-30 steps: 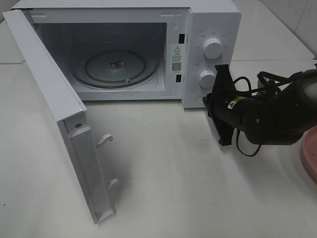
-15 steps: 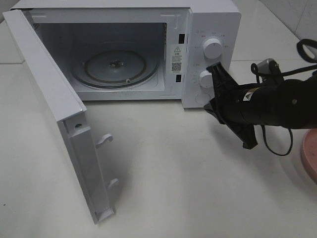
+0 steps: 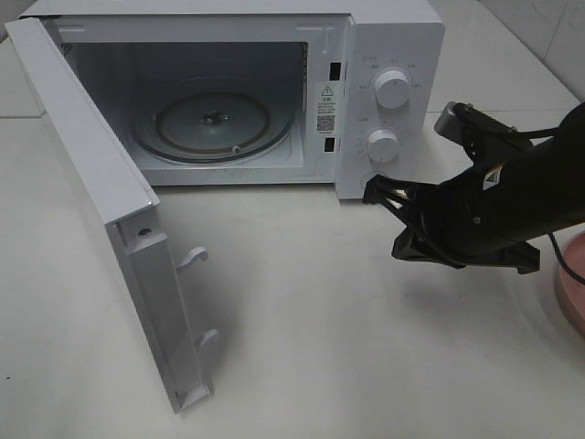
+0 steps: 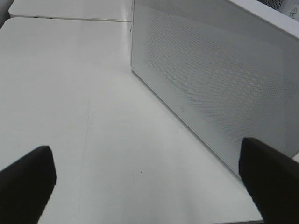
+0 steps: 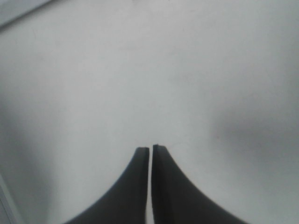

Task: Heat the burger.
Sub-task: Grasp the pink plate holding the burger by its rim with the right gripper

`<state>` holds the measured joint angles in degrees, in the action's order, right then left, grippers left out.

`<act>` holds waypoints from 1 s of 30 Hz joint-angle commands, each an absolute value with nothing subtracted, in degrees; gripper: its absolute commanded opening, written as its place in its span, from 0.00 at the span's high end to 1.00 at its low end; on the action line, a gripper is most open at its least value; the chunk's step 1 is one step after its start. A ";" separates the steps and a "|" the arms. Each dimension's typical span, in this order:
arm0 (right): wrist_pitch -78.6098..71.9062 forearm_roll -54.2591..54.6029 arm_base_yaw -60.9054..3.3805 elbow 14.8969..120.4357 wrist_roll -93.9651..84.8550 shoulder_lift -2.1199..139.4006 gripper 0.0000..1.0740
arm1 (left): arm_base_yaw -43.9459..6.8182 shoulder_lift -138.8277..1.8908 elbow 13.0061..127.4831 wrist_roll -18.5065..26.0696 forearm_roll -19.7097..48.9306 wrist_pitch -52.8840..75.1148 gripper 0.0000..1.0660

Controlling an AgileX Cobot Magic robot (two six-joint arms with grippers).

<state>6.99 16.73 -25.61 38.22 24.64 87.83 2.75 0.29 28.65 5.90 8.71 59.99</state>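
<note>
Ahead of the left gripper (image 4: 149, 186), being held wide apart, the microwave door (image 4: 210, 84) is being faced. The right gripper (image 5: 150, 149) is being held pressed together, empty, above the table (image 5: 93, 70). The burger's whereabouts cannot be told.

I see the white box-shaped microwave oven (image 3: 393, 37) standing open toward me, with only its round glass turntable (image 3: 212, 123) on the cavity floor. Its white hinged door (image 3: 101, 201) juts out over the white table (image 3: 311, 347), walling off the left side. My right arm's black tool (image 3: 373, 193) hangs just before the control panel.
</note>
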 commanded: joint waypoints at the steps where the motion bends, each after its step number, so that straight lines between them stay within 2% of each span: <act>1: 15.87 14.50 -25.44 38.16 15.07 85.43 0.93 | 2.92 1.72 28.42 5.90 9.00 59.42 0.06; 14: 32.31 1.55 -25.44 38.16 9.34 79.47 0.87 | 2.92 1.72 28.42 5.90 9.00 59.42 0.06; 20: 38.39 -1.43 -22.86 38.16 8.37 76.43 0.77 | 2.92 1.72 28.42 5.90 9.00 59.42 0.06; 21: 39.88 -1.83 -21.43 38.16 6.70 75.80 0.71 | 2.92 1.72 28.42 5.90 9.00 59.42 0.06; 23: 40.57 -2.23 -20.68 38.16 5.96 75.46 0.68 | 2.92 1.72 28.42 5.90 9.00 59.42 0.06; 24: 41.71 -2.81 -19.48 38.16 4.13 75.34 0.61 | 2.92 1.72 28.42 5.90 9.00 59.42 0.06; 25: 42.17 -2.92 -18.74 38.16 3.15 75.34 0.57 | 2.92 1.72 28.42 5.90 9.00 59.42 0.06; 26: 42.17 -2.92 -18.74 38.16 3.15 75.34 0.57 | 2.92 1.72 28.42 5.90 9.00 59.42 0.06; 28: 42.46 -3.50 -16.96 38.16 0.46 75.34 0.42 | 2.92 1.72 28.42 5.90 9.00 59.42 0.06; 29: 42.46 -3.50 -16.96 38.16 0.46 75.34 0.42 | 2.92 1.72 28.42 5.90 9.00 59.42 0.06; 30: 42.40 -4.58 -15.87 38.16 0.00 75.34 0.29 | 2.92 1.72 28.42 5.90 9.00 59.42 0.06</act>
